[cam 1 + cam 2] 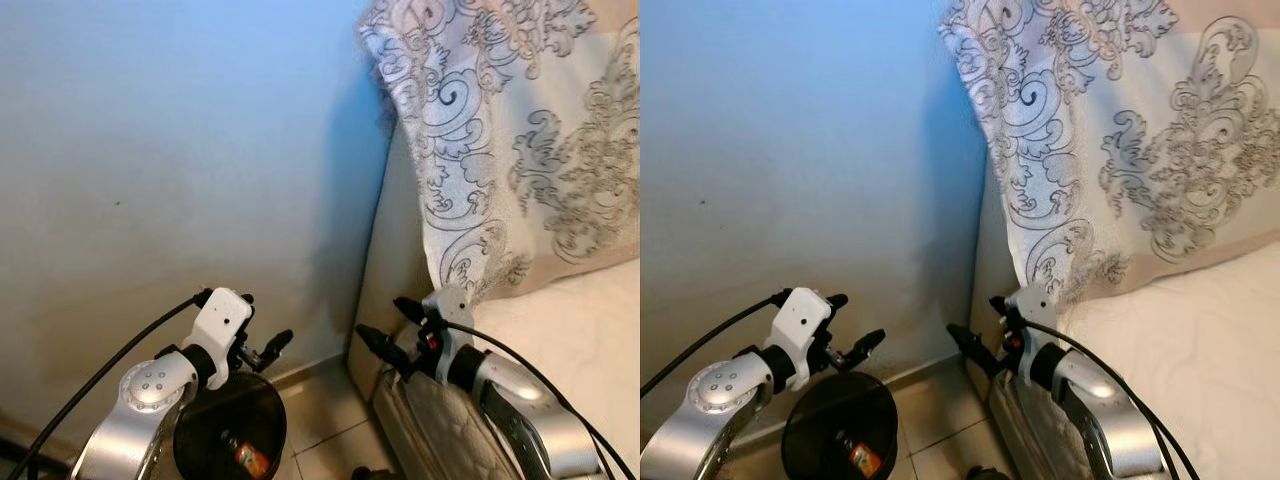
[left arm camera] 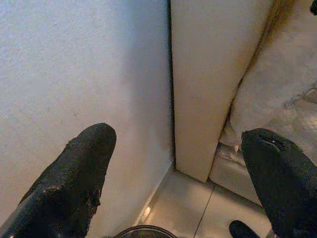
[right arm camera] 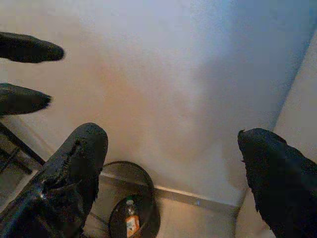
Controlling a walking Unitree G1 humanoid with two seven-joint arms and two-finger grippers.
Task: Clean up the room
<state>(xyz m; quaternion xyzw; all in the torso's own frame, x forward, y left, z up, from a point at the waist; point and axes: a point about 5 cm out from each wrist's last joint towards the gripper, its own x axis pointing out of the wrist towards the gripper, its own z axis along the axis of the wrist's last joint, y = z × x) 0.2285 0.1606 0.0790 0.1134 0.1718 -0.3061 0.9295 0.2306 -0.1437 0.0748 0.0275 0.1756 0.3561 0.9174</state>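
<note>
Bottle (image 3: 131,221) in black bin (image 1: 262,395), label unreadable; left gripper (image 2: 181,163), right gripper (image 3: 171,156) jaws released.

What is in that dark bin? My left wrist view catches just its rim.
Observer: A bottle with an orange label lies in the black bin.
Operator: Where is the right tool?
Observer: The right tool is open with nothing in it, raised by the near corner of the bed.
Operator: Anything on the bed?
Observer: A cream pillow with a grey scroll pattern stands at its head.
</note>
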